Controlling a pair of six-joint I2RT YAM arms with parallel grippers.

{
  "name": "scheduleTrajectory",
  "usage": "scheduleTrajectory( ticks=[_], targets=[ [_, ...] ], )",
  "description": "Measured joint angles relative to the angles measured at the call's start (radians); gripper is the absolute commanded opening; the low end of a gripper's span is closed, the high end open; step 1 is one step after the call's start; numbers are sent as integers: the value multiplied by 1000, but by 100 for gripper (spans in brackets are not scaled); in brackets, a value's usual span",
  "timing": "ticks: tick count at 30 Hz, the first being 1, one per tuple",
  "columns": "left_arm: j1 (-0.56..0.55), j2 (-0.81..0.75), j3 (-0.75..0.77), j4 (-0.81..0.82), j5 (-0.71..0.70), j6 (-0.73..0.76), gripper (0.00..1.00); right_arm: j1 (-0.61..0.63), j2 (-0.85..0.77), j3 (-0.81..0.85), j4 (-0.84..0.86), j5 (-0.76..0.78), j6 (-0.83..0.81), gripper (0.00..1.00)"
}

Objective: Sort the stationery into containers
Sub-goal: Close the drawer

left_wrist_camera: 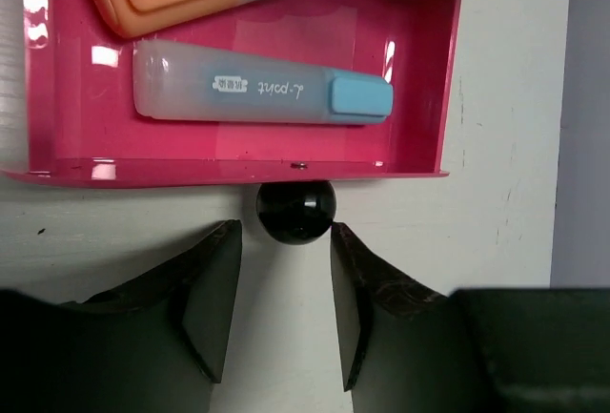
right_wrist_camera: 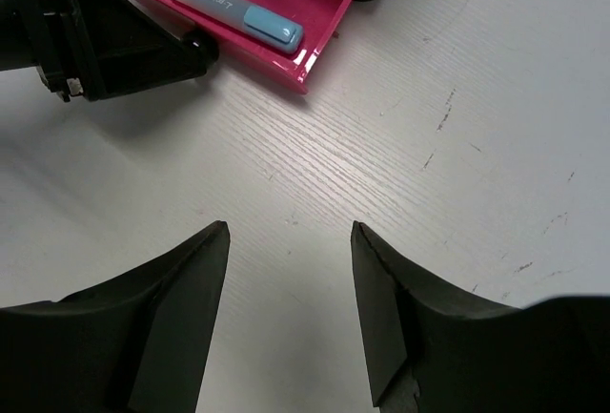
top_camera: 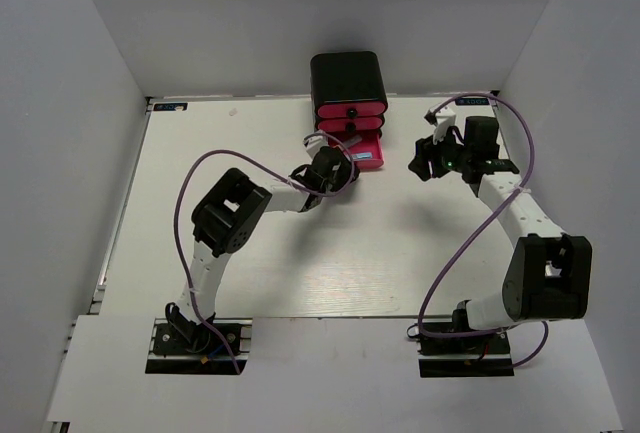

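Your left gripper [left_wrist_camera: 284, 270], jaws parted, faces the knob [left_wrist_camera: 295, 211] of the open drawer [left_wrist_camera: 419, 98], likely to shut it; right gripper [right_wrist_camera: 289, 241] gapes empty

You have bare tabletop [right_wrist_camera: 477, 194] lying free beneath and ahead of your right end effector [right_wrist_camera: 289, 237], but to its left the pulled-out pink drawer [right_wrist_camera: 324, 27] and your left end effector [left_wrist_camera: 284, 251], parted just before the black knob [left_wrist_camera: 295, 211], block the way to the cabinet [top_camera: 347, 75].
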Motion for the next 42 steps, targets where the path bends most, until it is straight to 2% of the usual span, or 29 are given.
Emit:
scheduleTrajectory(
  ticks=[12,24,42],
  targets=[
    [-1,51,61,5,-31,-25,44,-12,-58,-65,12,-25,3,60],
    [7,109,140,26,-112,-62,44,-13,-88,-106,17,-25,3,60],
    [21,188,224,85,-206,-227,41,-26,-88,-130,19,-24,1,60]
  ],
)
